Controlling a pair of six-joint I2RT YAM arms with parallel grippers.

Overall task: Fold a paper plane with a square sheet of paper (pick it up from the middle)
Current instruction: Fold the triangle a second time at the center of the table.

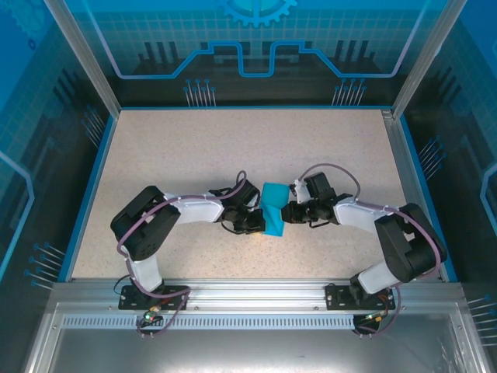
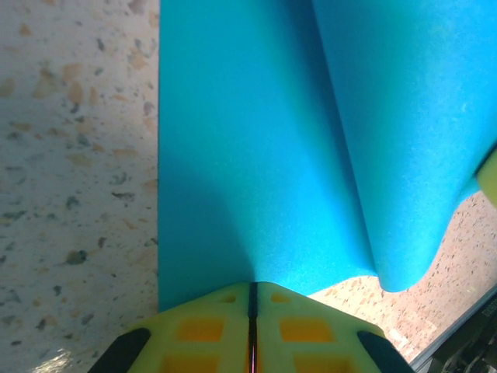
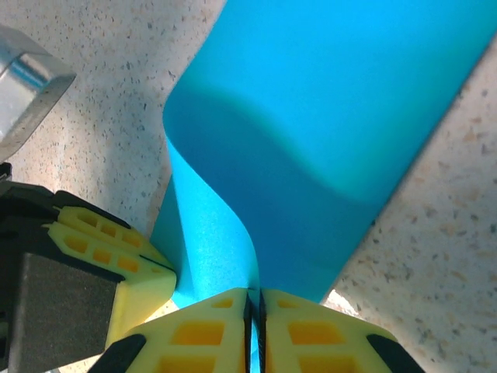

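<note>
Left fingers [image 2: 202, 330] pinch square sheet of paper [image 2: 248, 140] | right fingers [image 3: 303, 334] pinch opposite edge | elbows out

The square sheet of paper [image 1: 273, 208] is thin, plain teal-blue and unprinted. It sits near the middle of the worktop [image 1: 194, 155], pinched at one edge by the closed left gripper [image 2: 252, 291] and at the opposite edge by the closed right gripper [image 3: 255, 295]. Between them it bows in a smooth curl, with no sharp crease visible
</note>
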